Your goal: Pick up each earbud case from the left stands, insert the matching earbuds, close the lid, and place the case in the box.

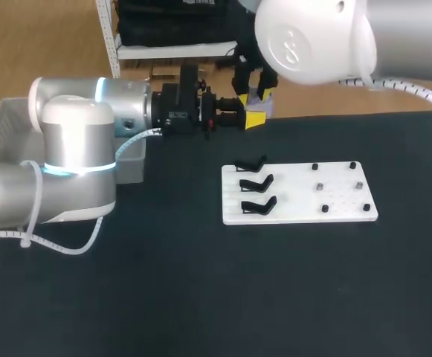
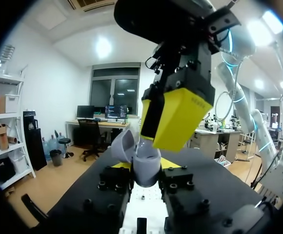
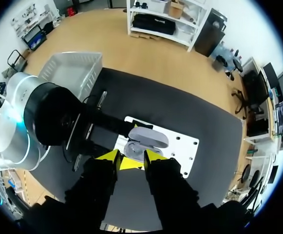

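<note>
A lavender earbud case (image 2: 142,163) with its lid up sits between the fingers of my left gripper (image 2: 146,169), which is shut on it above the table's far edge. My right gripper (image 3: 130,158) hangs just over the open case (image 3: 146,139), its yellow tips a little apart with nothing between them. In the head view the two grippers meet at the back, left gripper (image 1: 253,117) under right gripper (image 1: 260,93). The white board (image 1: 297,195) carries three empty black stands (image 1: 256,186) on its left and several small dark pieces (image 1: 324,209) on its right.
A grey box (image 1: 7,119) stands at the table's far left, behind my left arm; it also shows in the right wrist view as the grey box (image 3: 73,73). Black tabletop (image 1: 238,297) lies in front of the board.
</note>
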`<control>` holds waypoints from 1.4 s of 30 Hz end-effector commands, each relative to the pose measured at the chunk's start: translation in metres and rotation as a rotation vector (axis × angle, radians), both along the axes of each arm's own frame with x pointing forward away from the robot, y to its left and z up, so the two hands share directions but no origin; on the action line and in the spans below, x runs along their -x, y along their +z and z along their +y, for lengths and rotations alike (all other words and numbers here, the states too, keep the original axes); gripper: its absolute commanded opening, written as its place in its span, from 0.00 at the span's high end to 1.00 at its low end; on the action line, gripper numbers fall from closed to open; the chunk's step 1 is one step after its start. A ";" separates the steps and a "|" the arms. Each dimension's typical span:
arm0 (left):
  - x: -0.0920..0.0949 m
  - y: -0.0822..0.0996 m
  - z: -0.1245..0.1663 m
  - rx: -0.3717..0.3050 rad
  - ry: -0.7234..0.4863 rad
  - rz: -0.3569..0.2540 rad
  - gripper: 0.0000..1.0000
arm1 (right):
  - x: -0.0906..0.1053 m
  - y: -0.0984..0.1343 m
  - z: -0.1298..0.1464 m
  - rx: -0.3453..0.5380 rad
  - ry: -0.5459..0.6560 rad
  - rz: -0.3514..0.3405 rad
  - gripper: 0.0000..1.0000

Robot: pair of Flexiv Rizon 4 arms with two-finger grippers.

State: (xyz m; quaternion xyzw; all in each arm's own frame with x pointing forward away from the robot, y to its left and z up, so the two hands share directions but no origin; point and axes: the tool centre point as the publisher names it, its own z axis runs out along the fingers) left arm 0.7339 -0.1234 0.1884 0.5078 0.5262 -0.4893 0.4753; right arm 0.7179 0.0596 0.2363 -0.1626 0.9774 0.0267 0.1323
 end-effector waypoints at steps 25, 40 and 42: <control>0.001 -0.001 -0.001 0.005 0.005 -0.004 1.00 | -0.075 -0.008 -0.023 -0.076 -0.115 -0.096 0.67; 0.001 -0.001 -0.001 0.005 0.005 -0.004 1.00 | -0.021 -0.006 -0.026 -0.078 -0.133 -0.076 0.65; 0.001 -0.001 -0.001 0.005 0.005 -0.004 1.00 | -0.018 -0.007 -0.025 -0.081 -0.132 -0.072 0.64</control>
